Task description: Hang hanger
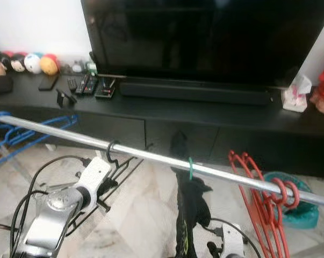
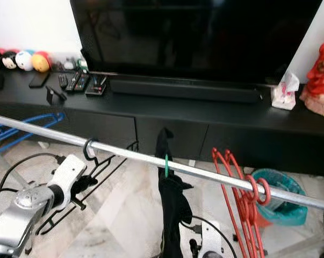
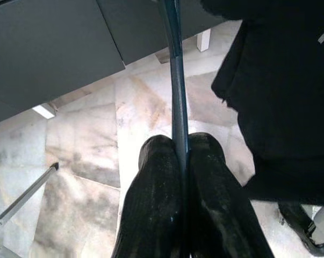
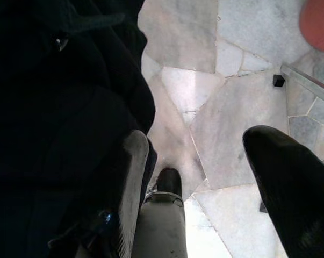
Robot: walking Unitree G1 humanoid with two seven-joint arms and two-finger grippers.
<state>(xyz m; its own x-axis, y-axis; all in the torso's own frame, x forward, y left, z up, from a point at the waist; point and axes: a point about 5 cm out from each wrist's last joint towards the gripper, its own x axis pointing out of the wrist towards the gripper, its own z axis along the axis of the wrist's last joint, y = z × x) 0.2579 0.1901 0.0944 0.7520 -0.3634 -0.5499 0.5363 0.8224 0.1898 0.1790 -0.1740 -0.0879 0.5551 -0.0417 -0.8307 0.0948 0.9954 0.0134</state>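
A black wire hanger (image 1: 119, 172) has its hook (image 1: 112, 148) over the silver rail (image 1: 151, 156), which runs slantwise across the view. My left gripper (image 1: 109, 185) is just below the rail, shut on the hanger's thin bar (image 3: 178, 91); both fingers (image 3: 156, 183) press against it. My right gripper (image 4: 199, 140) is low at the right, open, beside a black garment (image 1: 191, 207) that hangs from a green hook (image 1: 191, 167).
Several red hangers (image 1: 261, 207) hang on the rail at the right and blue hangers (image 1: 22, 131) at the left. Behind stand a black TV cabinet (image 1: 167, 110) with a television (image 1: 204, 37). A teal bin (image 1: 299, 207) sits on the marble floor.
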